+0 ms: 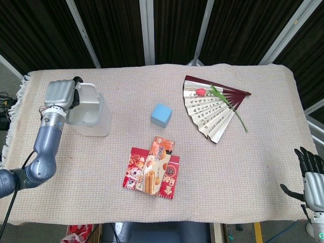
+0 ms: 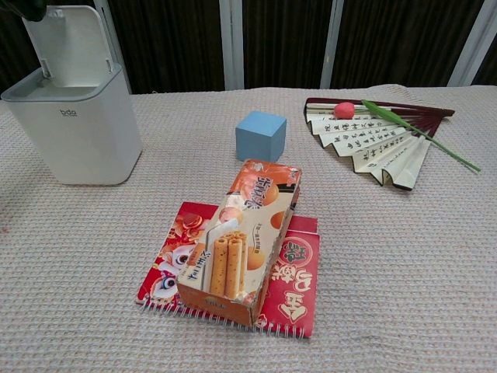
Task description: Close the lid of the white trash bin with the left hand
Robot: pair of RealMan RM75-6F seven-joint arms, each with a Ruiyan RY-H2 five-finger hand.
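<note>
The white trash bin (image 1: 90,115) (image 2: 74,124) stands at the table's left side, its lid (image 1: 87,93) (image 2: 71,43) raised upright. My left hand (image 1: 61,94) is at the lid's outer side, with dark fingertips (image 1: 76,81) (image 2: 23,9) at its top edge; whether they touch it is unclear. Nothing is held in that hand. My right hand (image 1: 311,174) hangs off the table's near right corner, fingers spread and empty.
A blue cube (image 1: 161,115) sits mid-table. Near the front lies a snack box (image 1: 153,165) on a red booklet (image 1: 169,182). A folding fan (image 1: 212,107) with a red-budded flower (image 1: 200,91) lies at the back right.
</note>
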